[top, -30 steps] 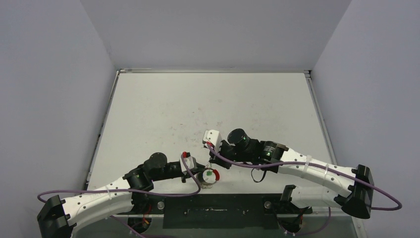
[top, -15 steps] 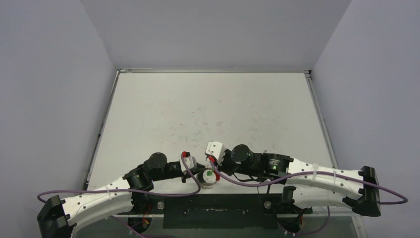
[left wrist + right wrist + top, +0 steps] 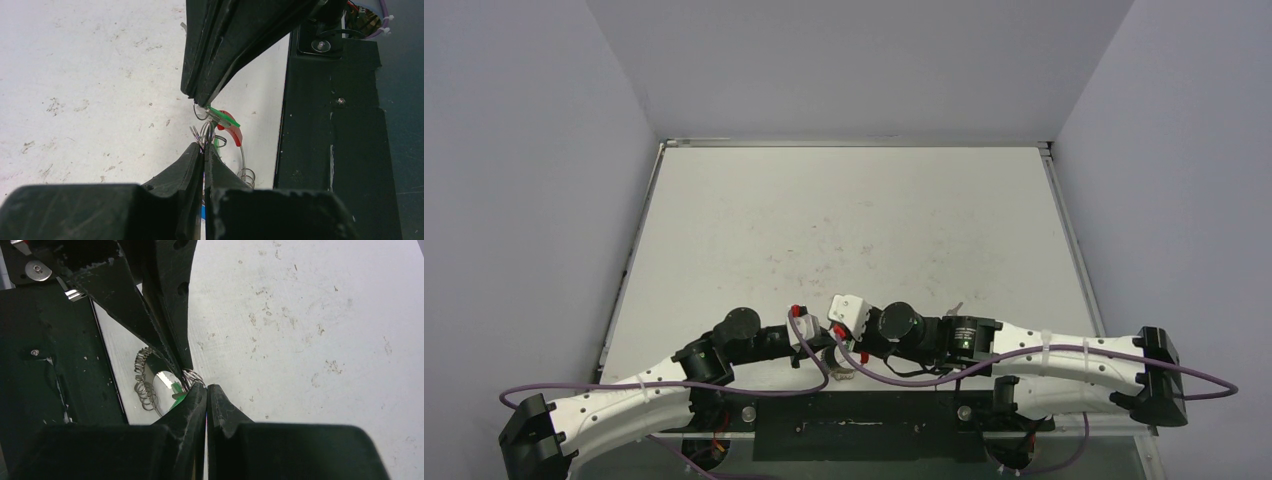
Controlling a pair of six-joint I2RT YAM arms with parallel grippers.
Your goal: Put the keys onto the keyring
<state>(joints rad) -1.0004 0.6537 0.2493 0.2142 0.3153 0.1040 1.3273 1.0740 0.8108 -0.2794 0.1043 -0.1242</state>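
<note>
Grey walls close in a scuffed white table (image 3: 844, 220). At its near edge, coming from the left, the left gripper (image 3: 203, 150) has its fingers pressed together on a few turns of the keyring (image 3: 245, 176). The keyring's silvery coil and red section (image 3: 232, 134) sit just beside the black base plate (image 3: 330, 150). Right by those turns is a green key (image 3: 223, 117), hanging on the keyring near the tips of the right gripper (image 3: 206, 388), which reaches in from the right, almost nose to nose with the other.
</note>
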